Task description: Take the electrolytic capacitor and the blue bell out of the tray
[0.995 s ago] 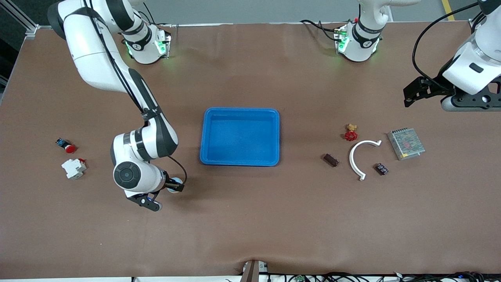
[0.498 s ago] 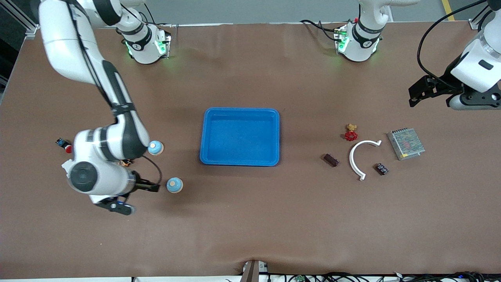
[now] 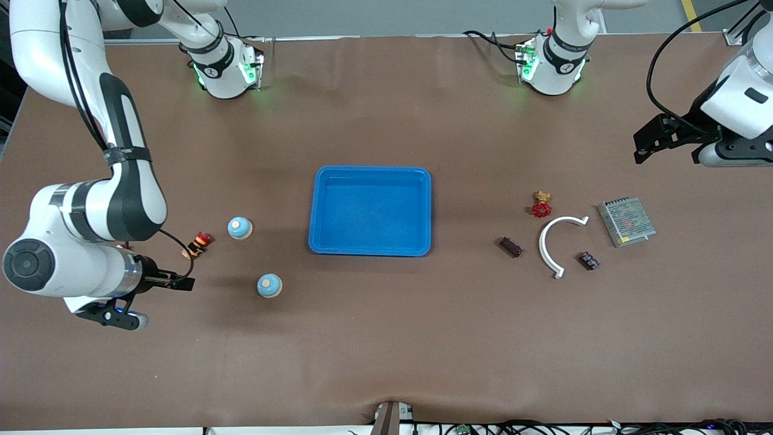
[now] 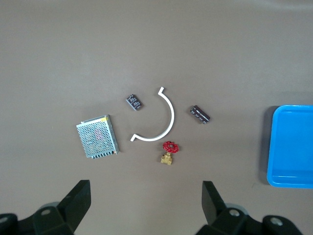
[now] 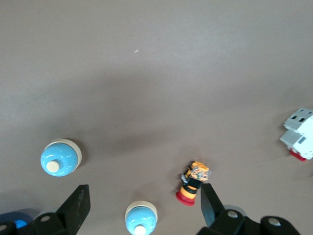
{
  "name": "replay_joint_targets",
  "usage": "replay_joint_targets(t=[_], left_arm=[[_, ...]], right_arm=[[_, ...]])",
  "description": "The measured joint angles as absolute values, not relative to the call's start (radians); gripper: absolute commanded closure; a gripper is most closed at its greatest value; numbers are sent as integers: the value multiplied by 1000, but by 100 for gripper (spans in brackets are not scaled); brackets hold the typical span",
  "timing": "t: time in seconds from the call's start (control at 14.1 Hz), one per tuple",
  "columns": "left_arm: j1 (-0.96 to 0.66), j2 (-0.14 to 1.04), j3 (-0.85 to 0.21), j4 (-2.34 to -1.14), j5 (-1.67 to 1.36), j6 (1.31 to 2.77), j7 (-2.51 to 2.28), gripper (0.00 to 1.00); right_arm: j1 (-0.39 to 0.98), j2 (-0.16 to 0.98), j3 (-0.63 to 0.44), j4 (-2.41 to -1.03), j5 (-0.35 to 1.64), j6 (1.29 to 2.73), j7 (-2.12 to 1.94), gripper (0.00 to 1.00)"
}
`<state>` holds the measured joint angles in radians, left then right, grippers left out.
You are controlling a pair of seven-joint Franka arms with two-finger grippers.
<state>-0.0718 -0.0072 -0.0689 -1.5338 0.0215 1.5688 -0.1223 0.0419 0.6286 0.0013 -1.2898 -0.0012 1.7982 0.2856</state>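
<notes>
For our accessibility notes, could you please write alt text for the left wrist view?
The left gripper, fingers open and empty, hangs above a brown table bearing a white curved bracket, two dark capacitors, a red-handled valve, a mesh-covered power supply and a blue tray.

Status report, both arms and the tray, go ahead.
Right gripper open, beside the bells. Left gripper open, above the small parts. Tray empty, nothing blocking it.

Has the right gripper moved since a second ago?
Yes. The right gripper, open and empty, has swung away from the blue tray toward the right arm's end of the table, uncovering both blue bells.
</notes>
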Motion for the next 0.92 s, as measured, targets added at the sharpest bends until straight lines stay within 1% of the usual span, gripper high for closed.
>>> replay_joint_targets(t=[0.21,0.5,0.64,0.78,0.92], left_arm=[[-69,-9,-60,-1520,22,1550,-122,0],[-60,-9,-59,-1519,22,1547,-122,0],[-60,-10,-59,-1519,22,1547,-120,0],[-60,-10,-59,-1518,22,1547,-120,0],[-61,-10,-60,-1518,22,1543,-119,0]], right_arm=[[3,535,1,-1333,-1,1788,214,0],[-17,346,1,-1474,-1,1779,186,0],[-19,272,1,-1538,-1,1779,186,0],[-23,231,1,-1579,-1,1779,186,0],[-28,214,1,-1597,-1,1782,186,0]])
